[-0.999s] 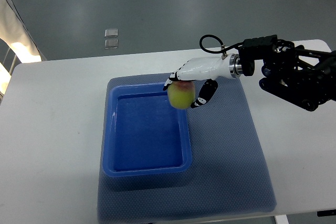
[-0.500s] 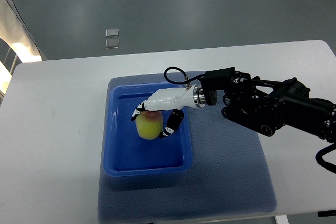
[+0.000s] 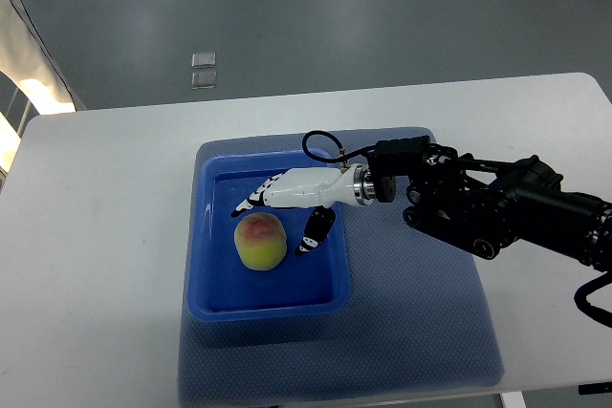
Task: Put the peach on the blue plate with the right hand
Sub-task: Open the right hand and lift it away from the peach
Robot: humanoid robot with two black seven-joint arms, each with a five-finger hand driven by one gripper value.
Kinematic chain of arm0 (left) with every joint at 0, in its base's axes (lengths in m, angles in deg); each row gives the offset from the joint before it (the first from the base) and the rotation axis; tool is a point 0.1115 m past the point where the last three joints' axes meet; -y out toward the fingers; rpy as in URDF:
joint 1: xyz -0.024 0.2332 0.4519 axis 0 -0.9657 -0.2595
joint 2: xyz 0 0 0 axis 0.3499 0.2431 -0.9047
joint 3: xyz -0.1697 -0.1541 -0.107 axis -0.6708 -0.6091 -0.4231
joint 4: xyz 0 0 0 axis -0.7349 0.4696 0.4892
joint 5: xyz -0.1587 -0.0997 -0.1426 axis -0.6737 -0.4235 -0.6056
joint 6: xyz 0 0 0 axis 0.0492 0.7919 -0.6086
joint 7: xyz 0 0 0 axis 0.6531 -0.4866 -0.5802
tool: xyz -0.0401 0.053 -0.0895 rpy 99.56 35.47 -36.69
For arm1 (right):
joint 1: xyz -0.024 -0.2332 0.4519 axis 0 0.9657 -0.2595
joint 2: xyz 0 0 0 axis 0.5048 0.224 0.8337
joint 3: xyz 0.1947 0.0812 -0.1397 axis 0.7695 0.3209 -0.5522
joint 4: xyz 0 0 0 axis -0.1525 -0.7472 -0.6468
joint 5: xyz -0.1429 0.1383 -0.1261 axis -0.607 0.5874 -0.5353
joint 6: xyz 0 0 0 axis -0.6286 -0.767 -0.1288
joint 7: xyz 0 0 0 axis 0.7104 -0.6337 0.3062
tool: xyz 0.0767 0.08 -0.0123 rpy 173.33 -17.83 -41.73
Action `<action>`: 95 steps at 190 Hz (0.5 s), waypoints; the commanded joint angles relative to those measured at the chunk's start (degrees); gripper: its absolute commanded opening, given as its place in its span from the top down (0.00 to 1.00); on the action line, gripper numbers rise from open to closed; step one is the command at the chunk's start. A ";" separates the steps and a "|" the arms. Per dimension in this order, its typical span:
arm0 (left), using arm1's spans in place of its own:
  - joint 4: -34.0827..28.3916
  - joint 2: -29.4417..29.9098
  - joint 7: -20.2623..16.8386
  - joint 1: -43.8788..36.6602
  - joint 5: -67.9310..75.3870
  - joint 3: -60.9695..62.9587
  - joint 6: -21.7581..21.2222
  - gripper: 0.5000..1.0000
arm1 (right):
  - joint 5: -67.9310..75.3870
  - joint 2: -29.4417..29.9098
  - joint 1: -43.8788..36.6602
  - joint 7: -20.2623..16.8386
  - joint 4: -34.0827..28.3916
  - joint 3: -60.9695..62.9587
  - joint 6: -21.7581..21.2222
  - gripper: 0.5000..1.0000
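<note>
The peach [image 3: 260, 241], yellow-green with a red top, lies inside the blue plate [image 3: 330, 298], a deep rectangular tray, left of its middle. My right hand [image 3: 277, 217] is low beside the peach with its fingers spread. It holds nothing. A small gap shows between the fingers and the fruit. The black right arm [image 3: 488, 203] reaches in from the right edge. The left arm is out of view.
The blue tray sits on a blue-grey mat [image 3: 421, 312] on a white table [image 3: 96, 236]. The table's far edge borders a grey floor with two small floor plates [image 3: 203, 70].
My right hand carried the peach left over the tray, set it down inside, then opened. The peach now rests on the tray floor.
</note>
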 commanded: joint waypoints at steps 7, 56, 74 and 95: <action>0.00 0.00 0.00 0.00 0.00 0.00 0.00 0.00 | 0.00 -0.21 -0.07 0.09 -0.32 0.74 0.26 0.16; 0.00 0.00 0.00 0.00 0.00 0.00 0.00 0.00 | 2.64 -0.83 1.52 0.09 -0.14 13.05 0.08 0.16; 0.00 0.00 0.00 0.00 0.00 0.00 0.00 0.00 | 9.32 -1.70 2.75 0.09 0.30 17.18 0.08 0.16; 0.00 0.00 0.00 0.00 0.00 0.00 0.00 0.00 | 17.58 -2.85 4.94 0.00 0.82 20.60 0.52 0.16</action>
